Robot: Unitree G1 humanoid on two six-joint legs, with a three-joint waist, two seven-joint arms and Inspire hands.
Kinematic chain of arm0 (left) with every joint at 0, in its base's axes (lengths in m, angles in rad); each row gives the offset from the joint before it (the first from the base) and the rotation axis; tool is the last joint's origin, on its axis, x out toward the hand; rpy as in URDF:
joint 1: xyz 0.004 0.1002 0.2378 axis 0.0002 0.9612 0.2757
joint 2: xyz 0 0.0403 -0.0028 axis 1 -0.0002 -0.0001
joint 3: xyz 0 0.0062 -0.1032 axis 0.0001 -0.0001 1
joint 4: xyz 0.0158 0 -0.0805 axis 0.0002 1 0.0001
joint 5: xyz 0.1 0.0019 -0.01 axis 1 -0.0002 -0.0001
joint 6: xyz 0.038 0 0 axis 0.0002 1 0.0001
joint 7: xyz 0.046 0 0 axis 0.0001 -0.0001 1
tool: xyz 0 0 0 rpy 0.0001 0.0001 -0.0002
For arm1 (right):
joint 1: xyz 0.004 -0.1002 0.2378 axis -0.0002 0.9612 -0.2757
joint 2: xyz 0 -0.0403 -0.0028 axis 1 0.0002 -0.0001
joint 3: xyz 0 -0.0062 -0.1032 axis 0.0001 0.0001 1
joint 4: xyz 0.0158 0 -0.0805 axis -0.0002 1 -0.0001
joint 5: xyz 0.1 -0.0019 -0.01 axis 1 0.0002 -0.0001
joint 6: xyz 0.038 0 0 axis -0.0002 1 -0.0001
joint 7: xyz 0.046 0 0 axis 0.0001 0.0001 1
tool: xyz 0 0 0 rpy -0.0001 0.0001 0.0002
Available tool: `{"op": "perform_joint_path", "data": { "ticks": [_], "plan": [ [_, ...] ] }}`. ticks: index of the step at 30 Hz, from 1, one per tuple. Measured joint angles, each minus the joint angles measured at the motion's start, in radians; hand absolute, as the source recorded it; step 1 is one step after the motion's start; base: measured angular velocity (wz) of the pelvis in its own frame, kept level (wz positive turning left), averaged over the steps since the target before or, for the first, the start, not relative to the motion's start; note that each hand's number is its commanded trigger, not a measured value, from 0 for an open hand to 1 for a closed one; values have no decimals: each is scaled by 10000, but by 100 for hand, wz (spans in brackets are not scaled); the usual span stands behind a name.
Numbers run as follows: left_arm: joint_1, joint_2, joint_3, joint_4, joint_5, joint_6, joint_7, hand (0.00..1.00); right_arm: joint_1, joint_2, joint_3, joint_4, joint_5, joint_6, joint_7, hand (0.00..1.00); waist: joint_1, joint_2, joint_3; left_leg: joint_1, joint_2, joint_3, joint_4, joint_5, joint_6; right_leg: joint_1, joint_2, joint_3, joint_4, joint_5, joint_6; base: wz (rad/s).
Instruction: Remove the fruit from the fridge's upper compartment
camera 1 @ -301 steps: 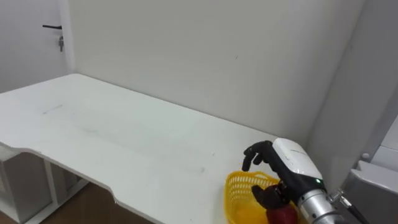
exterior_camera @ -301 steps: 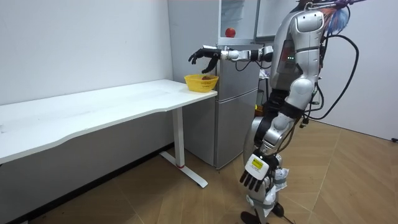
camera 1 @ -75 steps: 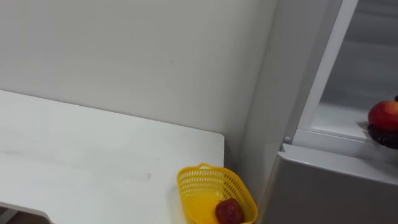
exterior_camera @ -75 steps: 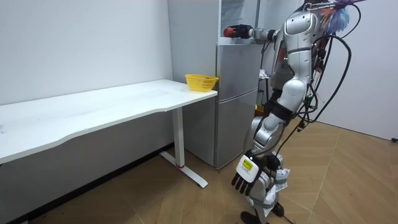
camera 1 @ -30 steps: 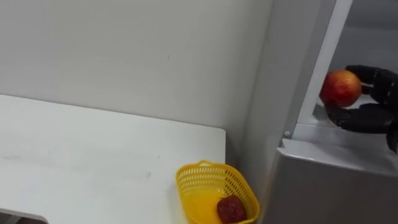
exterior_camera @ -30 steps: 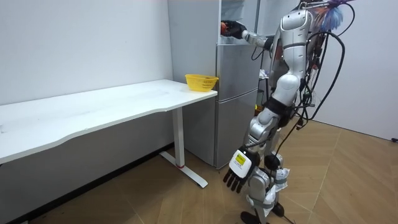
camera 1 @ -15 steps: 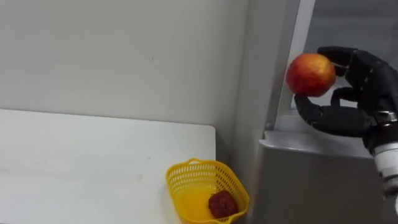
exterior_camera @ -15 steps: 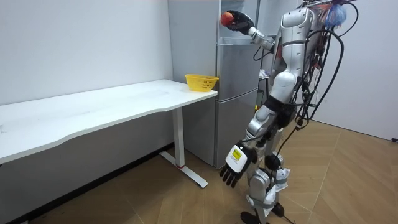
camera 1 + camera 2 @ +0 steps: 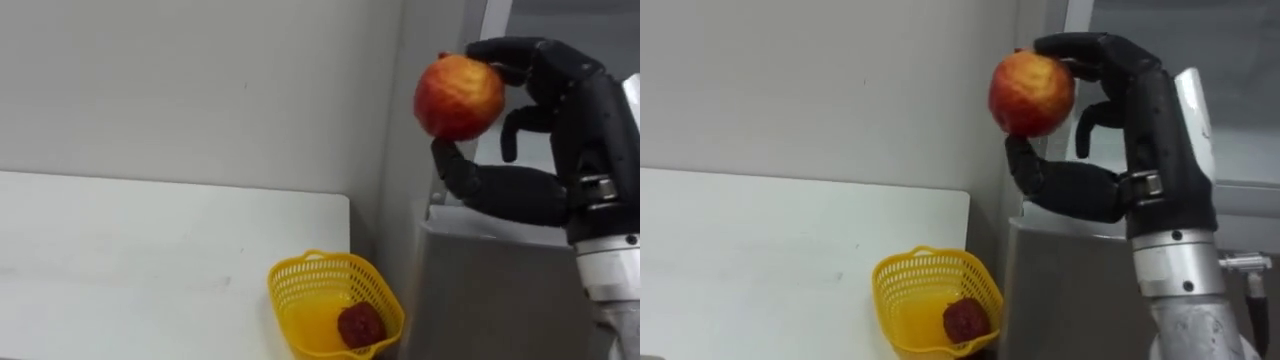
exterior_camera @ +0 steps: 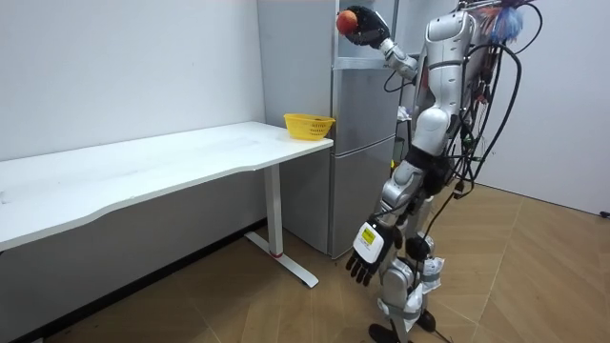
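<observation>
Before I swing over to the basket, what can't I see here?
Upper shelf of the fridge: eye views, behind the right hand holding the apple, and cut by the right edge.
Dark red item in the yellow basket: kind unclear, partly behind the mesh wall.

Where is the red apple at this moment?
The apple is in the right hand, high in the eye views, before the fridge, above and right of the yellow basket.

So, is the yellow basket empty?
Not empty: a dark red fruit lies inside the basket at the table's corner.
</observation>
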Motion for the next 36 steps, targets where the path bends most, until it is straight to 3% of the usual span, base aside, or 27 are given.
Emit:
{"op": "perform_joint_path", "data": {
  "ticks": [8, 13, 24, 29, 36],
  "plan": [
    [-197, 32, -83, 86, -8, -154, -99, 0, 1, 22, 681, -55, -1139, -219, 180, 100, 285, -222, 7, -69, 10, 73, -32, -4, 4, -158, -18, 20, 120, 2, -3, -3],
    [-305, 158, -99, 139, -5, -143, -173, 0, 15, 39, 1354, 340, -1788, -241, 836, 100, 418, -352, 81, -156, -2, -9, 19, -5, 7, -155, -33, -6, 152, 3, -4, 4],
    [-429, 236, -363, 66, 3, -128, -586, 0, 4, 39, 1487, 3229, -1276, -188, 1564, 100, 800, -386, 108, -508, -15, -211, 461, -137, 55, -198, -58, -247, 166, 2, 0, 7],
    [-420, 254, -358, 60, 1, -114, -587, 0, -116, 31, 1725, 3933, -1808, -594, 1741, 100, 919, -446, 121, -485, -14, -222, 428, -135, 53, -180, -50, -271, 83, 4, 2, 0],
    [-421, 314, -359, 57, -3, -40, -563, 0, -112, 35, 2440, 5243, -2311, -333, 1994, 100, 1061, -472, 140, -522, -33, -326, 461, -134, 58, -136, -66, -490, -18, 82, 46, 4]
  ]
}}
